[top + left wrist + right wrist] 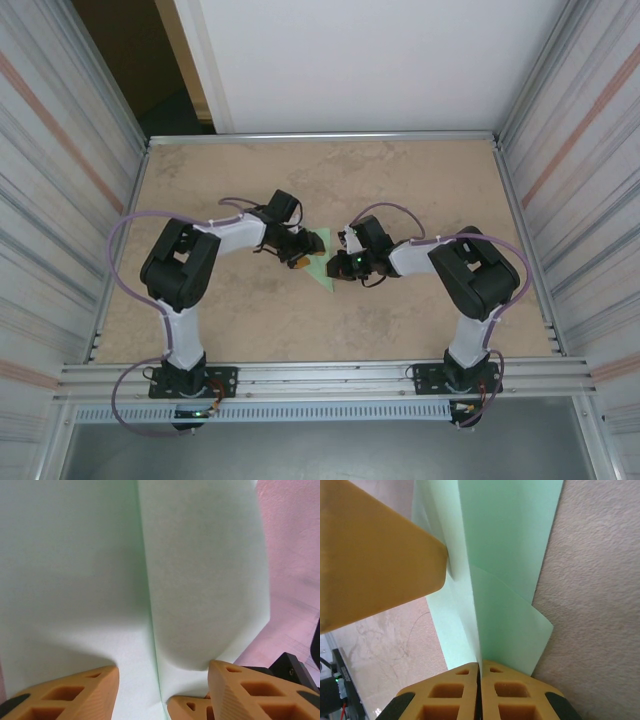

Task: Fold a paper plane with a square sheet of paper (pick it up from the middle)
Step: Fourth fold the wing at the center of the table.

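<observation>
The pale green sheet of paper [320,268] lies folded at the table's middle, narrowing to a point toward the near side. My right gripper [480,666] is shut on a raised crease of the paper [505,545], with folded layers fanning out on both sides of it. My left gripper [162,672] stands open over the paper [75,580], one finger on each side of the centre crease and a flap curling up against its right finger [235,690]. In the top view the left gripper [298,255] and the right gripper [342,262] meet at the sheet.
The tan table [420,190] is walled by metal rails and corrugated panels [570,180]. A left finger [375,560] reaches into the right wrist view close to the crease. Cables loop off both arms.
</observation>
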{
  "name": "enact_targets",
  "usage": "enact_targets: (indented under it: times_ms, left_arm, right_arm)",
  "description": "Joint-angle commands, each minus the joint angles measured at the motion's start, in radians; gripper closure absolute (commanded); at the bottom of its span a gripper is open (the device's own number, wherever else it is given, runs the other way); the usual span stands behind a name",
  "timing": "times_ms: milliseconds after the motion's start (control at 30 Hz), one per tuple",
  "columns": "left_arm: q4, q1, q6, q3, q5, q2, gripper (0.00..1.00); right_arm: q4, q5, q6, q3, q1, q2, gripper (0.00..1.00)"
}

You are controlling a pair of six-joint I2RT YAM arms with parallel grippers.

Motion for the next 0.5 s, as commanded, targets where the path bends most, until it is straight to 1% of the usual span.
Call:
enact_targets:
  times_ms: [0,167,267,367,467]
  left_arm:
    - [-0.016,0.010,-0.011,-0.112,-0.095,0.025,0.51]
    - [0.175,0.038,-0.029,-0.149,-0.011,-0.104,0.50]
    - [0.241,0.048,-0.026,-0.159,0.018,-0.165,0.50]
    - [0.283,0.054,-0.012,-0.186,0.024,-0.211,0.50]
    - [0.341,0.057,0.001,-0.232,0.037,-0.248,0.56]
  right_arm:
    - [0.015,-0.030,0.006,-0.003,-0.006,0.030,0.90]
    - [0.029,-0.061,0.003,-0.009,-0.017,0.034,0.92]
    - [0.042,-0.087,-0.001,-0.015,-0.023,0.032,0.93]
    - [0.062,-0.123,-0.003,-0.025,-0.033,0.034,0.96]
    - [0.077,-0.157,0.002,-0.030,-0.043,0.041,0.97]
